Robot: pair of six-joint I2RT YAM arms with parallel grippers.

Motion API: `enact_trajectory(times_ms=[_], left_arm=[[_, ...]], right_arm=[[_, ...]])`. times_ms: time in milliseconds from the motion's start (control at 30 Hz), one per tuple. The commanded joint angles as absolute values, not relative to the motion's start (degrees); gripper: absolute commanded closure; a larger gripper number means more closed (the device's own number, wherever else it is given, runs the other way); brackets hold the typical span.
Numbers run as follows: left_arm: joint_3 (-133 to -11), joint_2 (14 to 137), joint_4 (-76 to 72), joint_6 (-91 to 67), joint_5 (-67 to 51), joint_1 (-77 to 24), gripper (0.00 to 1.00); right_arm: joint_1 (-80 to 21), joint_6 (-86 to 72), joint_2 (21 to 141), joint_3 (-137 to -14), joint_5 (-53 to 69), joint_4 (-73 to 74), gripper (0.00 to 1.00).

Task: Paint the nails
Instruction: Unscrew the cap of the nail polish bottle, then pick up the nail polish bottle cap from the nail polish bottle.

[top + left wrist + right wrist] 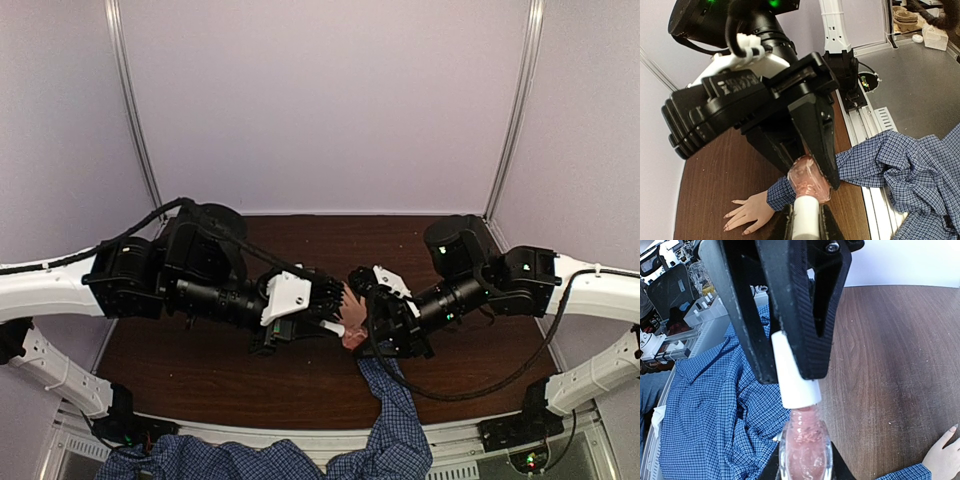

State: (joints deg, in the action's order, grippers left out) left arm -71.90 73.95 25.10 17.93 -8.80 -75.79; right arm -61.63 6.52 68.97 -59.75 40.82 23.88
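I am seeing my left arm (190, 280) and right arm (480, 285) showing white outer links, black cylindrical motor housings, green indicator lights, braided black cables (130, 232) and black wedge-shaped fingers (792, 300).

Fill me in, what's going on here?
The two arms meet above a hand lying flat on the table. The right fingers clamp a pink polish bottle, and the left fingers grip its white cap, which looks seated on the bottle. No brush is showing, so painting the nails does not seem to have started.
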Motion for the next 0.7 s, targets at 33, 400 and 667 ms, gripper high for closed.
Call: enact_trajectory(times_ms=[33, 400, 667], left_arm=[[-72.41, 73.31, 24.8, 16.54, -10.28, -75.37, 1.0], [-72.29, 71.83, 25.49, 16.91, -10.98, -74.96, 1.0], [-72.15, 71.37, 25.66, 16.94, -10.77, -74.83, 1.0]], right_arm=[[-61.63, 7.42, 67.81, -59.57, 39.04, 23.2, 1.0], [-61.62, 7.51, 68.51, -59.59, 38.59, 23.64, 1.0], [-61.7, 7.48, 68.98, -59.68, 38.5, 23.64, 1.0]])
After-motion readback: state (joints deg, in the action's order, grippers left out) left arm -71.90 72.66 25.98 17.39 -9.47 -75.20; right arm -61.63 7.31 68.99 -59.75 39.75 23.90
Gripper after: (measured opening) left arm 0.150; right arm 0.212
